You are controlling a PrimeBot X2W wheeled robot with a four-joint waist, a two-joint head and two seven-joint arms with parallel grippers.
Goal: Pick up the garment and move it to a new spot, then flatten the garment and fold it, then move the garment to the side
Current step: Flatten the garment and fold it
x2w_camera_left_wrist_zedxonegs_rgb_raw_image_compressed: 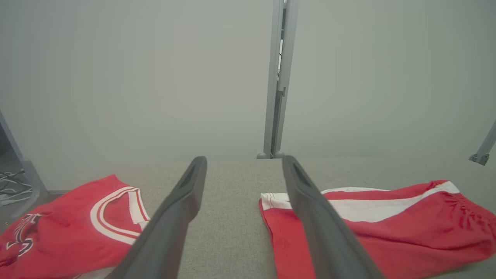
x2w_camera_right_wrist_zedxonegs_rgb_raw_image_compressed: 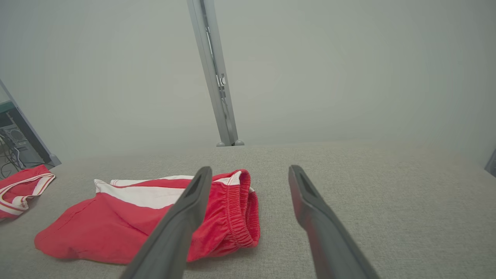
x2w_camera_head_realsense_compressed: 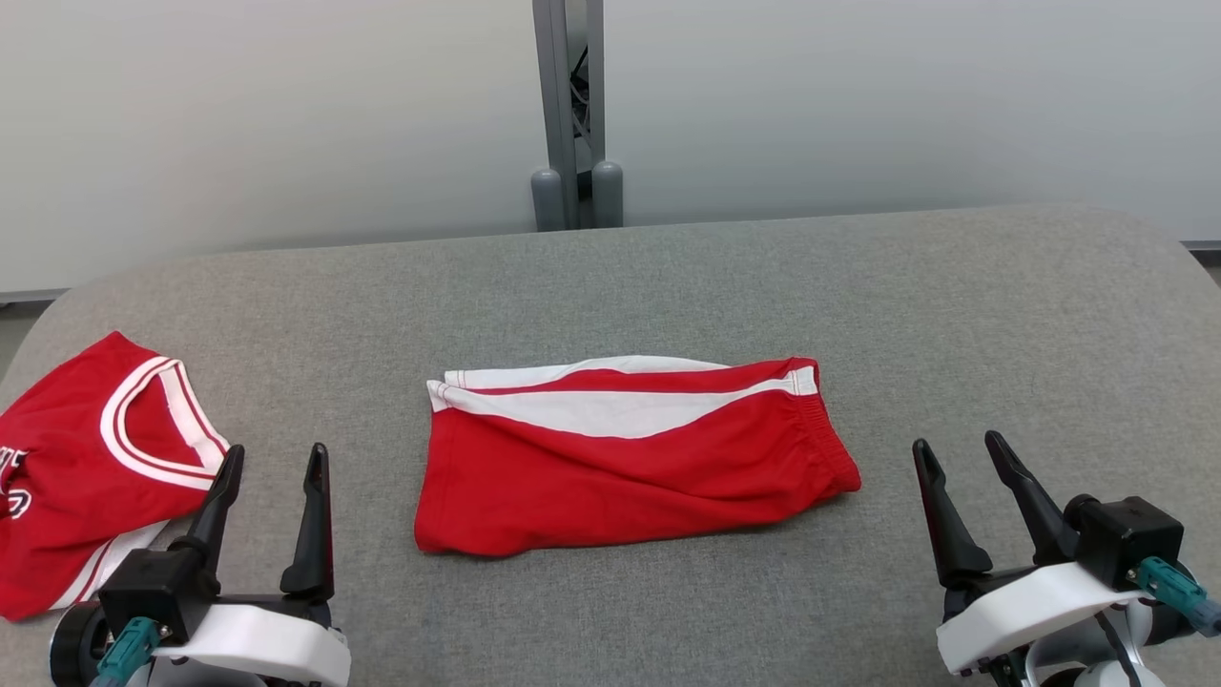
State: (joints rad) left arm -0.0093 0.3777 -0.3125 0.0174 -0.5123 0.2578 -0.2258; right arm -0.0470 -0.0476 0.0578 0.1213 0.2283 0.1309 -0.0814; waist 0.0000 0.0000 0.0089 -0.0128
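Note:
The garment (x2w_camera_head_realsense_compressed: 630,468) is a pair of red shorts with a white side stripe, lying folded flat in the middle of the grey padded table (x2w_camera_head_realsense_compressed: 725,277); its elastic waistband points right. It also shows in the left wrist view, garment (x2w_camera_left_wrist_zedxonegs_rgb_raw_image_compressed: 387,232), and in the right wrist view, garment (x2w_camera_right_wrist_zedxonegs_rgb_raw_image_compressed: 128,221). My left gripper (x2w_camera_head_realsense_compressed: 277,453) stands open at the lower left, apart from the shorts' left edge, with nothing between its fingers (x2w_camera_left_wrist_zedxonegs_rgb_raw_image_compressed: 182,201). Open and empty as well, my right gripper (x2w_camera_head_realsense_compressed: 957,444) stands at the lower right, just right of the waistband (x2w_camera_right_wrist_zedxonegs_rgb_raw_image_compressed: 236,209).
A red jersey (x2w_camera_head_realsense_compressed: 86,458) with a white-trimmed collar lies at the table's left edge, just left of my left gripper; jersey (x2w_camera_left_wrist_zedxonegs_rgb_raw_image_compressed: 69,224). A grey metal post (x2w_camera_head_realsense_compressed: 572,114) rises behind the table against a pale wall. Bare grey table surface stretches to the right (x2w_camera_right_wrist_zedxonegs_rgb_raw_image_compressed: 387,193).

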